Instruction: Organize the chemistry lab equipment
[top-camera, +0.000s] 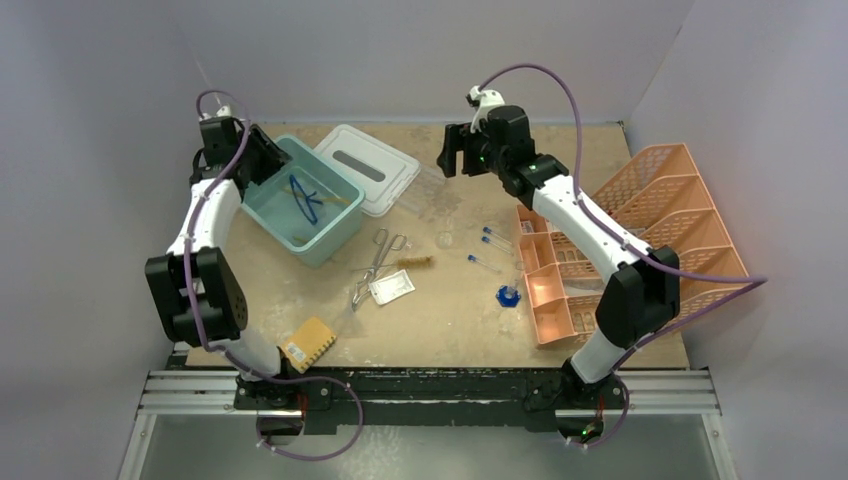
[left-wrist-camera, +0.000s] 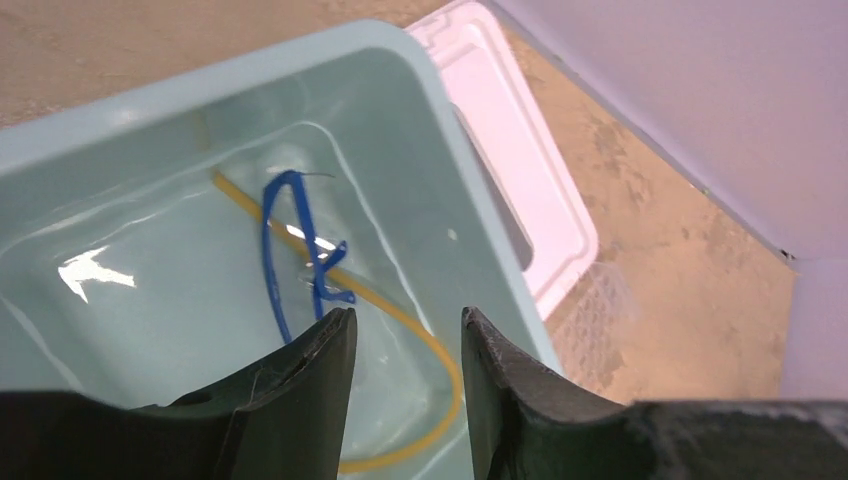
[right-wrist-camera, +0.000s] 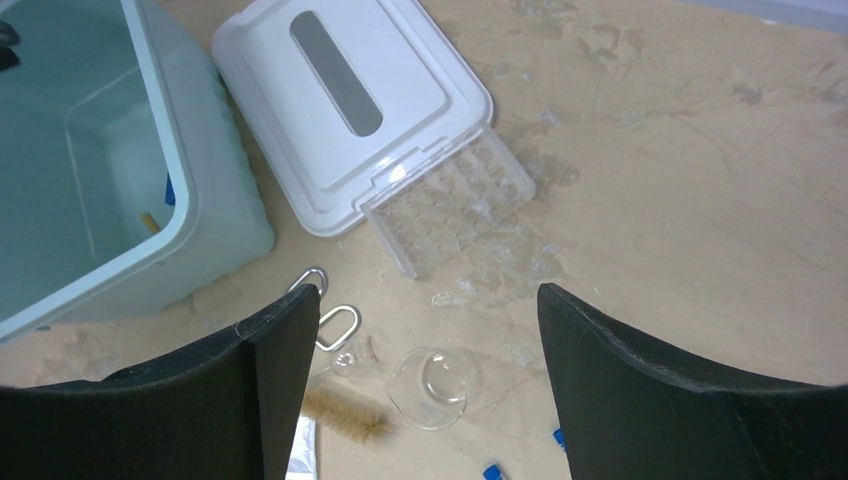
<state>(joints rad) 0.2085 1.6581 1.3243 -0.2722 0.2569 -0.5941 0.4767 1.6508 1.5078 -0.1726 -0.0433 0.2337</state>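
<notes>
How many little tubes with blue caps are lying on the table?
3 test tubes. Two lie side by side just left of the peach organiser; the third lies a little nearer the arms. The right arm could hide more.

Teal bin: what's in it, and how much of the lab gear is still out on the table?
Done: the safety glasses and tan tubing lie in the teal bin. In hand: nothing; the left fingers are open over the bin, and the right fingers are open above the table near the clear rack. Left on the table: scissors, brush, white packet, test tubes, the rack and a small blue piece.
</notes>
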